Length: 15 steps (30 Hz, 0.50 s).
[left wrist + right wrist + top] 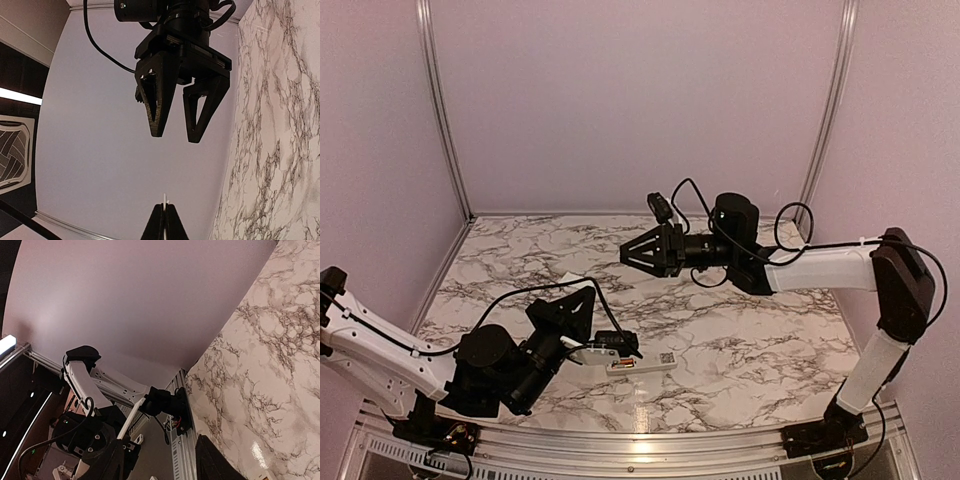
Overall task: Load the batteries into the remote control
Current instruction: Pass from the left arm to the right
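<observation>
On the marble table point(770, 330), near its front edge, lies one remote control point(645, 365), a slim white bar lying left to right with a small dark square mark towards its right end. At its left end there is a copper-red patch that looks like the batteries point(623, 366), but it is too small to tell whether there is one or two.

Two arms are in view. The left arm reaches low across the table from the left, and the left gripper point(620, 347) sits just above and behind the remote's left end. In the left wrist view its two fingers point(159, 226) are pressed together, with one thin white piece point(164, 200) pinched between them and poking out past the tips. What that piece is cannot be told.

The right arm is raised well above the table, near the middle. The right gripper point(625, 254) points left, well apart from the remote. Seen from the left wrist camera, the right gripper's two dark fingers point(157, 100) stand apart with a clear gap between them and grasp nothing.
</observation>
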Available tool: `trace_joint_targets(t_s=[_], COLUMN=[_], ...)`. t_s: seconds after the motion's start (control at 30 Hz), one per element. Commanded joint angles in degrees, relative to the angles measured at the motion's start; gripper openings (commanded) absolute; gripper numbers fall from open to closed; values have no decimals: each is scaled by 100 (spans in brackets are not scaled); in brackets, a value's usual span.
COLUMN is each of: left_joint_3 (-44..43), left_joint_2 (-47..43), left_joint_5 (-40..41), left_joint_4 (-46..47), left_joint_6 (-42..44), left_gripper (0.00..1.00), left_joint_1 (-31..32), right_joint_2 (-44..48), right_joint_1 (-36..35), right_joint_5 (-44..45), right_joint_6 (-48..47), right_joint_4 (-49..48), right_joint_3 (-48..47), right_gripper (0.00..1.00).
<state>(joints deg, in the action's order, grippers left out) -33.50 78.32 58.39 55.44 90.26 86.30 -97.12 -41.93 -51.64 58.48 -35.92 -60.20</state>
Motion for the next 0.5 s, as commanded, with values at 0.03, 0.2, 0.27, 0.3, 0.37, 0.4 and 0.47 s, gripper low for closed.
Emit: trace_joint_targets(t_s=[0.03, 0.2, 0.27, 0.3, 0.37, 0.4, 0.47], left_joint_3=[72, 82, 98, 110, 115, 123, 122], left_joint_2=[86, 61, 60, 54, 56, 55, 64], left_joint_5=[-95, -87, -82, -82, -82, -82, -87], left_joint_4=[88, -61, -103, -106, -108, -116, -119], left_joint_6=[71, 49, 44, 40, 47, 50, 49], left_gripper=[0, 0, 0, 0, 0, 0, 0], left_joint_1=[40, 38, 40, 44, 41, 43, 44], right_joint_2=[-113, -262, -293, -321, -353, -372, -431], right_joint_1=[-202, -403, -463, -496, -536, -545, -569], right_joint_5=[-177, -313, -338, -332, -305, -296, -303], right_joint_6=[24, -22, -109, -219, -318, -329, -336], right_joint_4=[73, 376, 592, 734, 967, 1033, 1112], right_joint_3=[-439, -700, -834, -910, -1028, -1043, -1061], right_gripper=[45, 42, 40, 40, 40, 39, 39])
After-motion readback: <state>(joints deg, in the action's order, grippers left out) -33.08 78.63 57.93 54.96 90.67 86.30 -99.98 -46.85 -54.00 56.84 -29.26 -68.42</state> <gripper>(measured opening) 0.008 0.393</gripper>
